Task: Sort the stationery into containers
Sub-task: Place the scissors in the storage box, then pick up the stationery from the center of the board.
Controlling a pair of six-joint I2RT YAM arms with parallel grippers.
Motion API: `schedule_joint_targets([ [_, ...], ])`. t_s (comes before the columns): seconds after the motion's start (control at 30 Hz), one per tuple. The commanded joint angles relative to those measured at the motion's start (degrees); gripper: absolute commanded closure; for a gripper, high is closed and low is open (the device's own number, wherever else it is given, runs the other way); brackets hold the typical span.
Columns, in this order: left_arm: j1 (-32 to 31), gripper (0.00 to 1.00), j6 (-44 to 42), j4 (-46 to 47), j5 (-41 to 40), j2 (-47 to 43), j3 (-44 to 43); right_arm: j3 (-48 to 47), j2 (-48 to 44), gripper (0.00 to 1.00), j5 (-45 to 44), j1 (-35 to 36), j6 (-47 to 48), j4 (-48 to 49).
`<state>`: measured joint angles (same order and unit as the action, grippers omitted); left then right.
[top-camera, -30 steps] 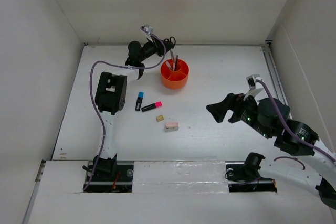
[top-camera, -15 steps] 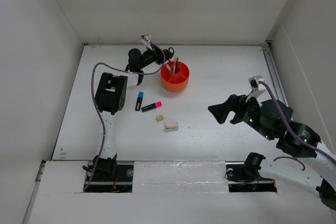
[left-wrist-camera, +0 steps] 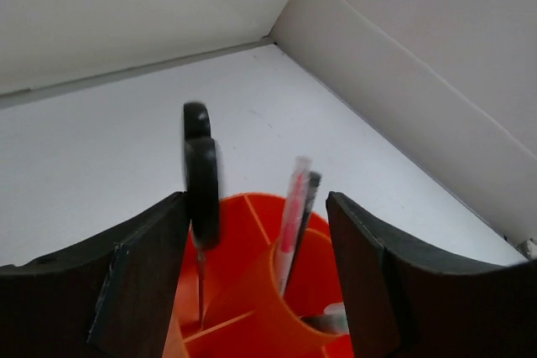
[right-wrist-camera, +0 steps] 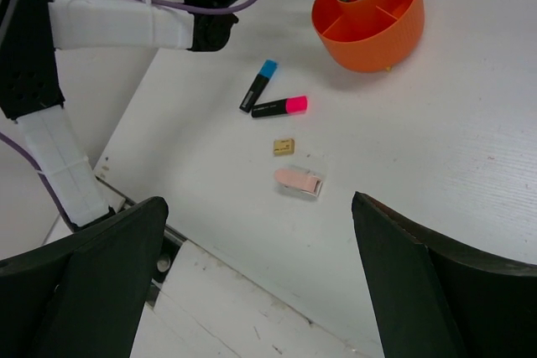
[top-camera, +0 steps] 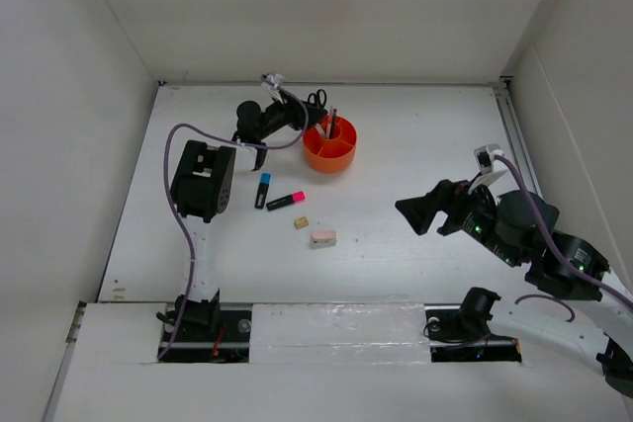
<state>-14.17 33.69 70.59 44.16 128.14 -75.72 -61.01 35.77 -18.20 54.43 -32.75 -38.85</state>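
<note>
The orange organiser (top-camera: 329, 143) stands at the back of the table. Pens (top-camera: 329, 123) stand upright in its centre tube. In the left wrist view, black-handled scissors (left-wrist-camera: 201, 184) stand blade-down in a compartment of the organiser (left-wrist-camera: 252, 312), right beside my left finger, blurred. My left gripper (left-wrist-camera: 256, 207) is open around them, and a pink pen (left-wrist-camera: 294, 207) and a dark pen (left-wrist-camera: 310, 199) rise between the jaws. My right gripper (right-wrist-camera: 258, 200) hangs open over the table. A blue-capped highlighter (right-wrist-camera: 258, 85), a pink-capped highlighter (right-wrist-camera: 279, 106), a tan eraser (right-wrist-camera: 284, 147) and a pinkish eraser (right-wrist-camera: 299, 180) lie loose there.
White walls close in the table at the back and on both sides. The left arm's purple cable (top-camera: 178, 160) loops over the left part of the table. A rail (top-camera: 336, 328) runs along the near edge between the arm bases.
My left gripper has opened and let go of the scissors, which now stand lower in the organiser. The left arm has pulled back a little; the right arm has drifted slightly right.
</note>
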Motion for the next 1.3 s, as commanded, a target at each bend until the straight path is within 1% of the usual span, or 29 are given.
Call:
schedule_joint_targets([
  [0.0,-0.2,0.38,0.3,8.0,0.3,-7.9,0.5,0.1,-0.5,0.03,-0.6,0.2,0.8,1.0],
  [0.07,-0.2,0.36,0.3,7.4,0.3,-8.7,1.0,0.1,-0.5,0.03,-0.6,0.2,0.8,1.0],
  [0.1,-0.2,0.21,0.3,7.4,0.3,-9.2,1.0,0.1,-0.5,0.03,-0.1,0.2,0.8,1.0],
  [0.13,-0.2,0.00,0.3,6.8,0.3,-9.2,1.0,0.1,-0.5,0.03,-0.1,0.2,0.8,1.0],
  [0.27,0.5,0.00,0.3,5.4,-1.4,-10.5,1.7,0.1,-0.5,0.03,-0.1,0.2,0.8,1.0],
  [0.4,2.0,0.00,0.8,4.9,-7.1,-14.3,5.9,0.1,0.0,0.03,-0.8,0.2,0.8,1.0],
  [0.43,2.7,0.00,0.0,3.7,-9.1,-15.6,6.9,0.1,0.0,0.02,-0.8,0.2,0.8,1.0],
  [0.47,2.7,0.00,-0.8,-0.9,-11.1,-19.2,8.6,0.1,0.0,0.00,-1.8,0.2,0.8,1.0],
  [0.53,2.7,0.00,-5.4,-10.2,-21.1,-24.0,8.6,0.1,0.6,0.00,-3.9,0.2,0.8,0.4],
  [0.57,1.9,0.00,-7.2,-16.2,-25.4,-29.0,7.8,0.1,1.2,0.00,-5.2,0.2,0.8,0.4],
  [0.6,0.8,0.00,-9.5,-28.9,-30.7,-31.7,6.8,0.1,2.0,0.00,-6.4,0.2,0.2,-0.1],
  [0.63,-0.6,0.00,-11.5,-35.8,-43.6,-34.1,5.3,0.1,2.5,0.00,-8.6,0.2,0.2,-0.8],
  [0.67,-1.8,0.00,-12.6,-41.8,-50.1,-36.4,3.9,-0.5,3.2,0.00,-9.4,0.2,-0.4,-0.8],
  [0.7,-4.4,0.00,-10.9,-47.4,-57.4,-41.2,1.9,-0.5,4.2,0.00,-10.2,0.2,-0.4,-0.8],
  [0.73,-5.4,0.00,-6.9,-58.4,-65.4,-43.6,1.0,-0.5,4.2,0.00,-10.7,0.2,-0.4,-0.8],
  [0.77,-5.4,0.00,-2.7,-64.8,-74.0,-46.1,0.1,-0.5,5.0,0.00,-11.2,0.8,-0.4,-0.8],
  [0.8,-5.4,0.00,0.1,-69.6,-74.7,-51.5,0.7,-0.5,5.0,0.00,-11.2,0.8,-0.4,0.0],
  [0.83,-6.0,0.00,2.4,-73.4,-75.5,-54.8,2.3,-0.5,5.0,0.00,-11.2,0.8,-0.4,0.7],
  [0.9,-7.1,0.00,4.6,-73.5,-74.3,-61.7,7.3,0.2,5.5,0.00,-10.6,0.8,-0.4,2.7],
  [0.93,-7.1,0.00,4.6,-71.9,-71.8,-69.2,13.9,0.2,6.2,0.00,-10.5,0.8,-0.4,3.2],
  [0.97,-7.1,0.00,7.2,-68.7,-65.8,-72.7,17.2,0.2,6.2,0.00,-9.4,0.8,-0.4,4.3],
  [1.0,-6.5,0.00,7.8,-67.1,-63.0,-76.0,20.5,0.2,7.1,0.00,-7.1,0.8,-0.9,4.8],
  [1.03,-5.8,0.00,8.5,-67.1,-60.8,-81.5,25.2,0.7,7.6,0.00,-6.0,0.8,-0.9,5.4],
  [1.07,-5.8,0.00,8.5,-67.1,-58.9,-83.7,26.8,0.7,8.3,0.00,-5.0,0.8,-2.0,6.1],
  [1.13,-5.8,0.00,8.5,-72.4,-59.6,-88.8,29.1,2.6,8.4,0.00,-3.2,1.3,-3.7,7.5],
  [1.17,-5.8,0.00,8.5,-72.4,-60.6,-89.9,29.1,3.4,8.4,0.00,-3.2,1.3,-3.7,8.1],
  [1.2,-5.8,0.00,8.5,-77.5,-61.9,-90.6,29.7,4.1,8.4,0.00,-2.4,1.3,-4.4,9.7],
  [1.23,-5.8,0.00,8.5,-79.8,-63.8,-90.6,29.7,5.0,8.4,0.00,-1.5,1.3,-4.4,10.5],
  [1.27,-5.8,0.00,8.5,-81.6,-63.8,-90.6,30.2,6.5,8.4,0.00,-1.5,1.3,-4.9,11.4],
])
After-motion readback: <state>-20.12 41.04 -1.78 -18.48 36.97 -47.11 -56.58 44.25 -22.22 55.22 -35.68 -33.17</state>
